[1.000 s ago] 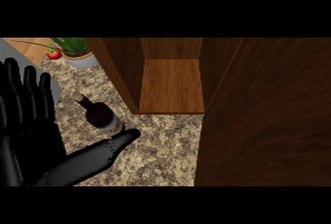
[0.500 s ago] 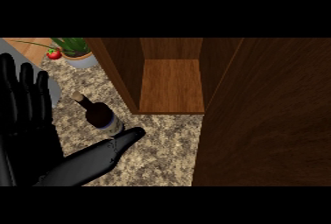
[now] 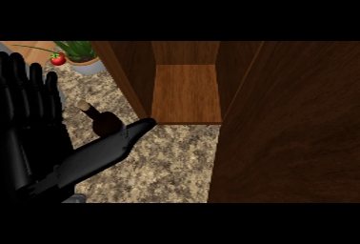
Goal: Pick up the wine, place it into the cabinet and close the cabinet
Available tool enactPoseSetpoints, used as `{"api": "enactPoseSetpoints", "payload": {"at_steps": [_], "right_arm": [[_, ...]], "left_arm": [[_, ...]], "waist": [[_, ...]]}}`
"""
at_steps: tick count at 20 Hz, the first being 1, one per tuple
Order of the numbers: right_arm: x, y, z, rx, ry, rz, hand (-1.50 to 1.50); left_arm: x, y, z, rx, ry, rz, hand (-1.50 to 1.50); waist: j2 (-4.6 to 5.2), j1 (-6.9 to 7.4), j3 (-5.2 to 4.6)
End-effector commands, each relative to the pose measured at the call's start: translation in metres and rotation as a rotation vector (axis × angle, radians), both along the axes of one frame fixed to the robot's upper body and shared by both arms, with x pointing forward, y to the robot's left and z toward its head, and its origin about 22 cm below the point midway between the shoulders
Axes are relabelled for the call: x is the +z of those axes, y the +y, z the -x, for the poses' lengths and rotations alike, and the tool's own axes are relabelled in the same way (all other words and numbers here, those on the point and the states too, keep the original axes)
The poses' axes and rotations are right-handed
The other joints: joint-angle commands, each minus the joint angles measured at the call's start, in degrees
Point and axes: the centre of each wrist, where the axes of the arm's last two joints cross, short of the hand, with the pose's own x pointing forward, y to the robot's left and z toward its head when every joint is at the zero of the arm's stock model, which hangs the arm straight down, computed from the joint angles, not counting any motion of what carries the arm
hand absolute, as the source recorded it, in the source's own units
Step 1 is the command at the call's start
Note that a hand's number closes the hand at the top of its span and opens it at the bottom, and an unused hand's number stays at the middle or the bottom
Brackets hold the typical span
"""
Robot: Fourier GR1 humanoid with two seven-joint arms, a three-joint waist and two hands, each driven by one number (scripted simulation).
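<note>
- Black left hand (image 3: 35, 124) filling the frame's left side, fingers straight and spread, thumb stretching toward the cabinet (image 3: 186, 93).
- Standing upright left of centre on the speckled counter (image 3: 165, 162): wine (image 3: 104, 120), partly hidden behind the thumb.
- Gaping open at upper centre, wooden door (image 3: 295, 128) covering the right.

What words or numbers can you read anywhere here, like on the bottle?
None can be read.
Dark glass wine bottle with a pale cork top: no label shows; the black left hand partly hides it.
Brown wooden cabinet: no writing.
Speckled stone counter: no writing.
</note>
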Motion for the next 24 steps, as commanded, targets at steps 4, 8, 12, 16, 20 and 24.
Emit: {"api": "enactPoseSetpoints", "payload": {"at_steps": [4,8,12,16,20,24], "right_arm": [[0.018,0.006,0.029,0.05,-0.052,-0.024,-1.5],[0.022,0.002,0.017,0.041,-0.048,-0.025,-1.5],[0.029,-0.004,0.03,0.068,-0.052,0.007,-1.5],[0.019,-0.001,0.025,0.055,-0.06,-0.007,-1.5],[0.027,-0.002,0.022,0.058,-0.065,-0.026,-1.5],[0.025,-0.002,0.039,0.073,-0.052,-0.005,-1.5]], "left_arm": [[-0.023,0.014,-0.018,0.079,0.016,0.031,-1.5],[-0.032,0.023,-0.023,0.088,0.026,0.005,-1.5],[-0.041,0.041,-0.022,0.114,0.056,-0.001,-1.5],[-0.054,0.029,-0.009,0.101,0.101,0.016,-1.5],[-0.089,0.026,-0.021,0.127,0.129,0.016,-1.5],[-0.114,0.042,-0.017,0.137,0.16,0.036,-1.5]], "waist": [[0.06,-0.08,-0.09],[0.08,0.17,-0.02],[0.02,0.03,-0.01],[0.01,0.34,0.03],[0.06,0.12,-0.01],[-0.02,-0.17,-0.05]]}}
